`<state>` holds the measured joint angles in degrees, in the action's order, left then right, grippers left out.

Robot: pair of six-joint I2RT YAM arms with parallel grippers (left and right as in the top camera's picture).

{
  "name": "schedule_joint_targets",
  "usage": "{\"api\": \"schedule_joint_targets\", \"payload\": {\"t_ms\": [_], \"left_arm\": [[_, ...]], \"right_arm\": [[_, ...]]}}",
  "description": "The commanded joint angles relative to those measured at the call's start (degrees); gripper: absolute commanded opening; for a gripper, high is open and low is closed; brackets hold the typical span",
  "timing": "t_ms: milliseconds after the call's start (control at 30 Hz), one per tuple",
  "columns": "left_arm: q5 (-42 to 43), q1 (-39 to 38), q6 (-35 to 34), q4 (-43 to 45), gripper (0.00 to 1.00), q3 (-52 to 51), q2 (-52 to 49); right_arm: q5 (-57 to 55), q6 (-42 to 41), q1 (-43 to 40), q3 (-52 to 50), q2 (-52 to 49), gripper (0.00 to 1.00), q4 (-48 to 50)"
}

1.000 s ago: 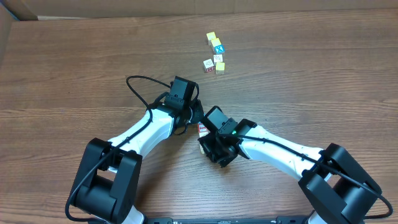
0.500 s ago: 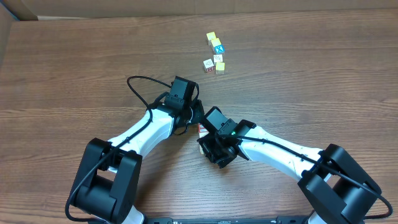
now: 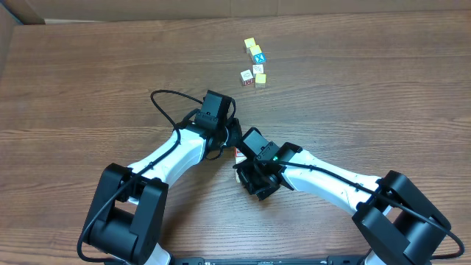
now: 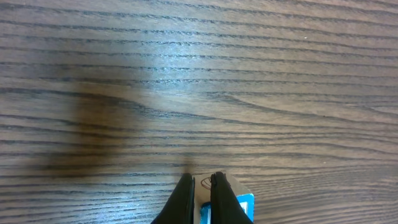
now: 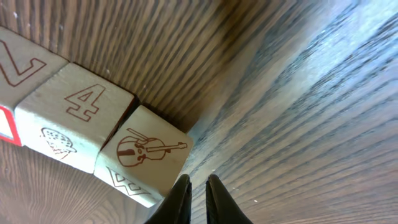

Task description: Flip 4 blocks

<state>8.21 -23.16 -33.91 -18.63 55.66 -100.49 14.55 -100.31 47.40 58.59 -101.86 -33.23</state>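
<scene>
A row of cream wooden blocks lies on the table. The right wrist view shows three of them: a violin block (image 5: 151, 154), a "4" block (image 5: 74, 114) and a "V" block (image 5: 22, 67). From overhead only a red-and-white bit of the row (image 3: 238, 153) shows between the two wrists. My right gripper (image 5: 198, 186) rests beside the violin block's corner, its fingers a thin slit apart with nothing between them. In the left wrist view, my left gripper (image 4: 200, 186) is shut, and its tips lie over a block with a blue face (image 4: 247, 202).
A cluster of small cubes sits at the back of the table: yellow-topped ones (image 3: 250, 43), a blue-faced one (image 3: 258, 57) and a white one with red (image 3: 246, 76). A cardboard wall (image 3: 9, 33) stands at the far left. Both arms cross the table's front half.
The right wrist has edged slightly left toward the blocks, and it covers more of the red face. The left arm has held still.
</scene>
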Motion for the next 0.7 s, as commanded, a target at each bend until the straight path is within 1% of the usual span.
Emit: {"api": "schedule_joint_targets", "payload": {"t_ms": [0, 33, 400, 533, 667], "left_arm": [[3.2, -1.2, 1.8, -1.7, 0.04, -0.9, -1.1], [3.2, -1.2, 1.8, -1.7, 0.04, -0.9, -1.1], [2.9, -1.2, 1.8, -1.6, 0.04, -0.6, -1.1], [0.1, -1.2, 1.8, -1.3, 0.04, -0.6, -1.1], [-0.3, -1.2, 1.8, -1.2, 0.04, 0.2, -1.1]], "right_arm": [[-3.3, -0.2, -0.5, 1.3, 0.0, 0.07, 0.0], [-3.2, -0.2, -0.5, 1.3, 0.0, 0.04, -0.1], [-0.8, -0.2, -0.5, 1.3, 0.1, 0.04, -0.3], [-1.0, 1.9, -0.5, 1.4, 0.1, 0.04, -0.3], [-3.4, 6.2, -0.5, 1.6, 0.6, 0.04, -0.3]]}}
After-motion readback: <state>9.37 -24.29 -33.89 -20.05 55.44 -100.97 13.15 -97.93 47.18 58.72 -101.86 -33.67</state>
